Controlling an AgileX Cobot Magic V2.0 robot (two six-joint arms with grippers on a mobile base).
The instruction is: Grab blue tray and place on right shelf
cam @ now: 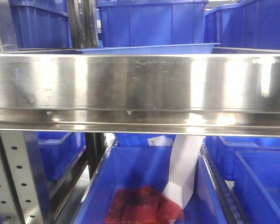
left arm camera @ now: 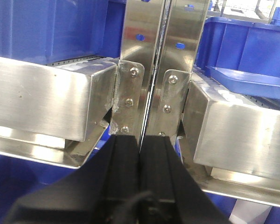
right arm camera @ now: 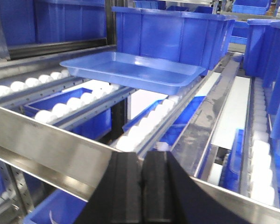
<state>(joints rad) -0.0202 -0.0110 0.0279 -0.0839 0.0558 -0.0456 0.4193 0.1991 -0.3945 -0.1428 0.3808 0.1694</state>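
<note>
The blue tray [right arm camera: 130,70] lies flat on the white roller tracks [right arm camera: 84,100] of the right shelf [right arm camera: 46,149], open side up, its long axis running roughly across the right wrist view, slightly skewed so the right end sits nearer. Its far long rim sits just in front of a deep blue storage bin [right arm camera: 172,35]. Open roller track lies between the tray's near rim and the shelf's steel front rail [cam: 140,84]. From the front camera only the tray's rim [cam: 149,48] shows above that rail. The right tool [right arm camera: 142,186] has its black fingers pressed together, holding nothing, just short of the rail. The left tool [left arm camera: 140,182] is likewise closed and empty, facing the twin steel uprights [left arm camera: 154,65], with the tray's corner [left arm camera: 252,79] off to its right.
</note>
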